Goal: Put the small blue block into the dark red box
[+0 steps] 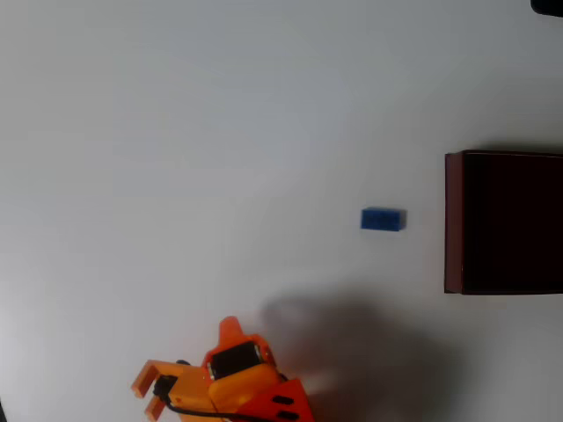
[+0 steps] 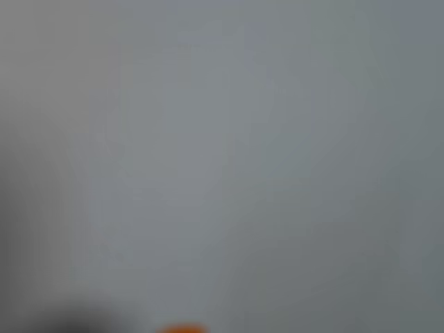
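In the overhead view the orange arm sits at the six o'clock edge of the white bench (image 1: 176, 132), its body around the lower left of centre. The claw (image 1: 151, 387) points toward twelve o'clock, with an orange tip visible; how wide or narrow any gap between its fingers is cannot be judged reliably at this angle, and nothing is seen between them. The wrist view is blurred grey, with a sliver of orange at its six o'clock edge, and gives no further evidence. Farther out, toward three o'clock, the small blue block (image 1: 383, 219) lies flat on the bench, well apart from the claw. Just beyond it, at the three o'clock edge, stands the dark red box (image 1: 454, 220), near the block but not touching. Assessment: nothing accomplished yet; approach, grasp, carry and release all remain.
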### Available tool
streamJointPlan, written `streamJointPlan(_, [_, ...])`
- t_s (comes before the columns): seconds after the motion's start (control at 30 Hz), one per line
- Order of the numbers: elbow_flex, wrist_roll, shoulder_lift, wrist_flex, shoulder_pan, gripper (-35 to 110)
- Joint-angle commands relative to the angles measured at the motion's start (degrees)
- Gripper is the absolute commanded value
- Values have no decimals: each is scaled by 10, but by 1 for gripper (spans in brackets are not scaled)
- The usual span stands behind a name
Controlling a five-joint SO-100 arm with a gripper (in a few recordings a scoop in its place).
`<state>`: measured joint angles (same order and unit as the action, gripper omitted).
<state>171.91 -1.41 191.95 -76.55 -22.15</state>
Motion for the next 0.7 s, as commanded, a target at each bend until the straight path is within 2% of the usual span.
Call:
streamJointPlan(0.0, [3,-4,4,-7,-11,0])
streamJointPlan(0.67, [3,-3,4,-7,-16,1])
